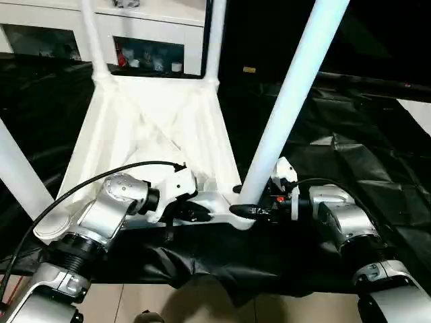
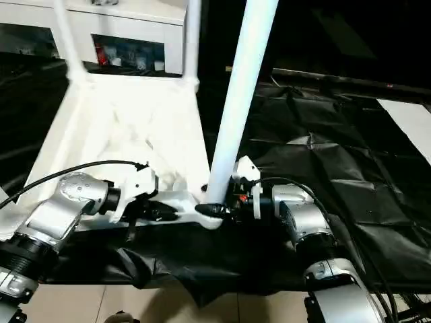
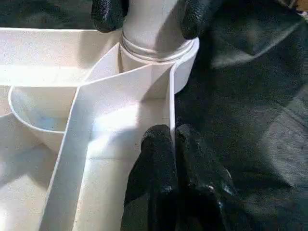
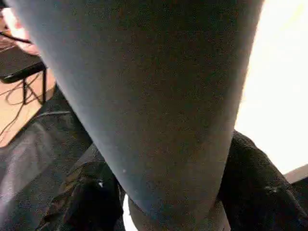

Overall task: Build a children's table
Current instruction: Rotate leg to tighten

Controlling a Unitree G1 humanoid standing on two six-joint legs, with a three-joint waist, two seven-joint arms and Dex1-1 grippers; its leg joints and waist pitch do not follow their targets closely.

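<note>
The white table top [image 1: 155, 128] lies upside down on a black sheet, ribbed underside up. Two legs [image 1: 94, 40] [image 1: 214, 40] stand in its far corners and a third [image 1: 20, 171] at the near left. The fourth leg [image 1: 289, 101] rises tilted from the near right corner socket [image 3: 154, 53]. My right gripper [image 1: 248, 210] is shut around this leg's base, one finger [image 4: 91, 202] on each side. Just left of it, my left gripper [image 3: 172, 134] is shut on the top's thin near rim [image 3: 171, 96].
A white cabinet with glass doors [image 1: 148, 27] stands right behind the table. The black sheet [image 1: 350, 148] lies crumpled to the right and hangs over the near edge onto the tiled floor [image 1: 135, 303]. A black cable [image 1: 87, 182] arcs over my left forearm.
</note>
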